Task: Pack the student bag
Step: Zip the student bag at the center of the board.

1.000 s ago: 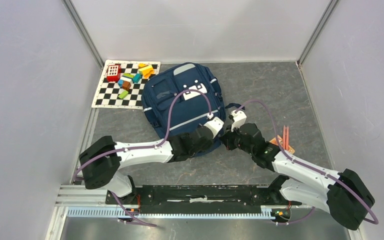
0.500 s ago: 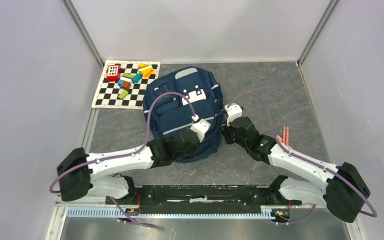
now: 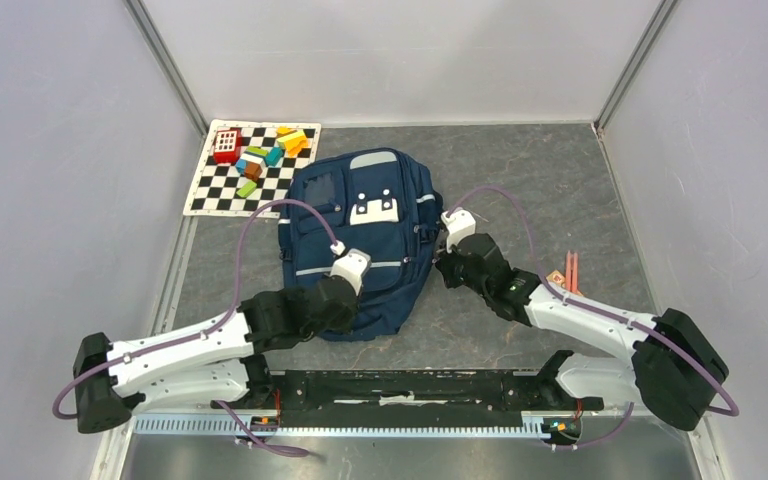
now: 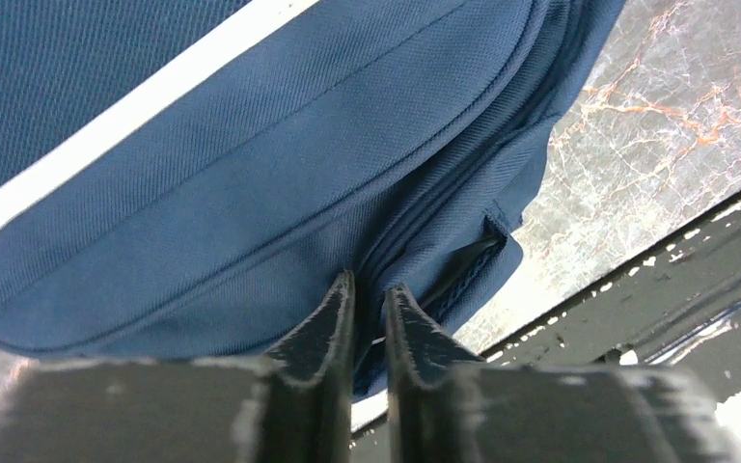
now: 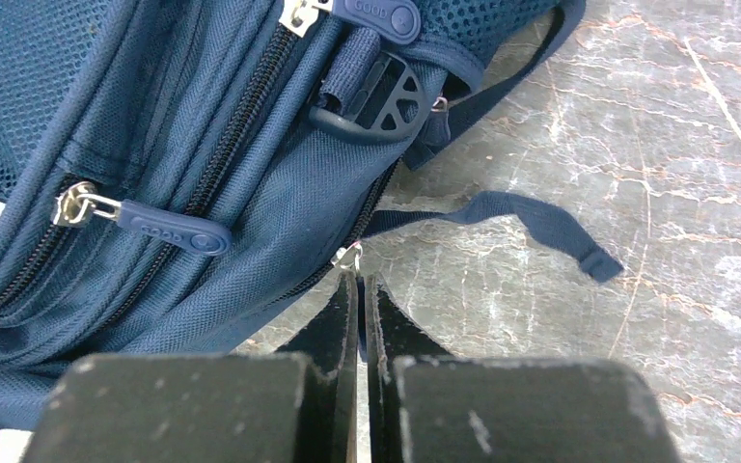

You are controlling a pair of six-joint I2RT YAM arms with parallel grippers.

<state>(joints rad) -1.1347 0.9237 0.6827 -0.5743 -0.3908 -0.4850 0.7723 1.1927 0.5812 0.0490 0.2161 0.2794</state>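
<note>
The student bag [image 3: 395,235], navy with grey stripes and a white patch, lies flat in the middle of the table. At its near edge my left gripper [image 3: 352,290] pinches a fold of the fabric; in the left wrist view the jaws of this gripper [image 4: 369,289] stand narrowly apart with blue cloth of the bag [image 4: 251,174] between them. My right gripper [image 3: 440,268] is at the bag's right side. In the right wrist view that gripper [image 5: 360,280] is shut on a zipper pull [image 5: 347,256] of the lowest zip on the bag [image 5: 203,145].
A checkered mat [image 3: 215,190] with several coloured blocks [image 3: 260,155] lies at the back left. Reddish pencils [image 3: 568,272] lie to the right, beside my right arm. A loose bag strap [image 5: 531,212] trails on the table. The black rail [image 3: 400,385] runs along the near edge.
The left arm has drawn back to the left and the bag has slid left and turned with it. The right gripper has moved only a little at the bag's side.
</note>
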